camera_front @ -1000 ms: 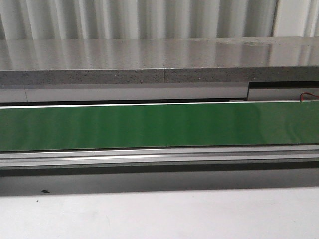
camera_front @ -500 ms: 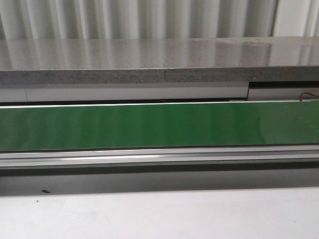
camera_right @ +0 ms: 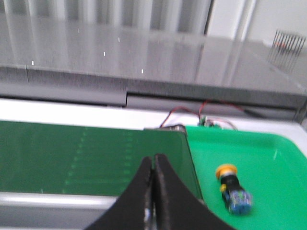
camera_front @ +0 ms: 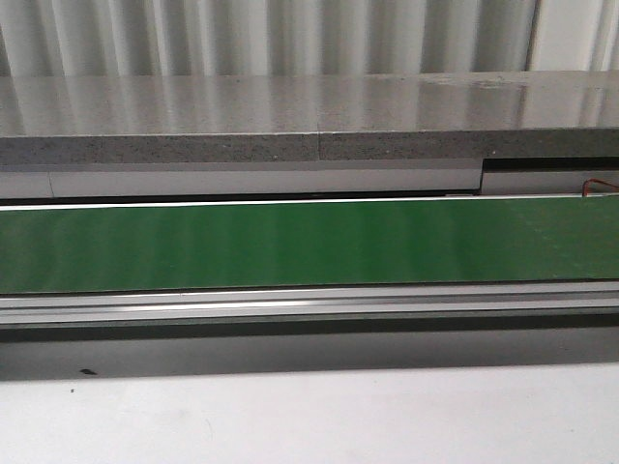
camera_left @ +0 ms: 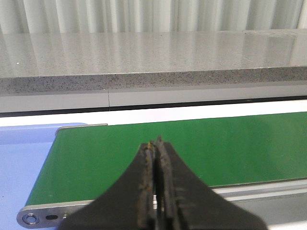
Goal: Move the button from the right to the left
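- Front view: a long green conveyor belt (camera_front: 309,244) runs straight across the frame, left to right. A metal rail lies along its near edge, and a grey speckled stone ledge (camera_front: 309,116) sits behind it. A pale tabletop (camera_front: 309,416) fills the foreground. No arm, gripper or button appears here, so this view shows only the route the button probably has to travel.
- Left wrist view: the left gripper (camera_left: 156,143) hangs over the left end of the belt, its dark jaws pressed together with nothing between them. Here the belt ends at a roller, with a pale blue surface (camera_left: 21,163) just beside it, likely the drop-off side. This end of the belt is missing from the front view.
- Right wrist view: the right gripper (camera_right: 153,160) hangs over the right end of the belt, jaws also closed and empty. Only this view shows the button (camera_right: 232,187). It lies on its side in a bright green tray (camera_right: 273,158) just past the belt's end, yellow cap pointing away from the camera, apart from the jaws. The jaws would need to open before any pick, so the task seems barely begun.
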Motion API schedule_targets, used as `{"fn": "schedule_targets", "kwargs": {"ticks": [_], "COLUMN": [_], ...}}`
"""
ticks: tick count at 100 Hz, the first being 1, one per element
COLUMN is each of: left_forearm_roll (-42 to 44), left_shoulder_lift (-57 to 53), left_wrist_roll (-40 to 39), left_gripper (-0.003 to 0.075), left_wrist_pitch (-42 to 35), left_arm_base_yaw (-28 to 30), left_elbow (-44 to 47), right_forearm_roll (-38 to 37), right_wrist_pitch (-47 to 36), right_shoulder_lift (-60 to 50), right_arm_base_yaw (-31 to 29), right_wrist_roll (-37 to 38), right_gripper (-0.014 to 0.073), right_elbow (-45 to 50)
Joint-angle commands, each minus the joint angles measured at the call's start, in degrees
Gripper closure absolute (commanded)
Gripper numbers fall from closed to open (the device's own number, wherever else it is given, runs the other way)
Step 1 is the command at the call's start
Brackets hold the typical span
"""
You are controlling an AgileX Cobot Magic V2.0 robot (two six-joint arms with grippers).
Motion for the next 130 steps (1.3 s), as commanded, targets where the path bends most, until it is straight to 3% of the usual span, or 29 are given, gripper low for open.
{"fn": "schedule_targets", "kwargs": {"ticks": [1, 32, 56, 66, 81, 88, 108, 130], "left_forearm_roll": [-0.11, -0.11, -0.11, -0.11, -0.11, -0.11, -0.11, -0.11], "left_shoulder_lift": [-1.76, -1.76, -1.76, -1.76, -1.76, -1.76, -1.76, -1.76], "left_wrist_roll": [-0.56, -0.56, -0.56, -0.56, -0.56, -0.56, -0.56, -0.56], "left_gripper": [0.0741, 0.0741, 0.0741, 0.0741, 0.0741, 0.0741, 0.0741, 0.0741], "left_wrist_pitch": [-4.41, -4.41, -4.41, -4.41, -4.41, -4.41, -4.41, -4.41], "left_arm_base_yaw": [-0.37, -0.37, -0.37, -0.37, -0.37, -0.37, -0.37, -0.37], "left_elbow": [2.18, 2.18, 2.18, 2.18, 2.18, 2.18, 2.18, 2.18], "right_forearm_roll": [-0.63, 0.29, 3.46, 3.88, 3.95, 4.01, 4.23, 4.27], "right_wrist_pitch": [2.63, 17.95, 22.06, 23.47, 24.98, 26.04, 27.07, 28.73], "right_shoulder_lift": [5.17, 24.86, 37.68, 42.49, 49.38, 52.18, 60.0, 68.38], "right_arm_base_yaw": [0.07, 0.07, 0.07, 0.07, 0.07, 0.07, -0.83, -10.16], "right_wrist_roll": [-0.14, -0.14, -0.14, -0.14, -0.14, -0.14, -0.14, -0.31], "right_gripper": [0.0643, 0.064, 0.0605, 0.0447, 0.0037, -0.0057, -0.0016, -0.0008], "right_elbow": [-6.47, -18.54, -24.97, -27.57, -30.88, -32.66, -38.45, -44.77]}}
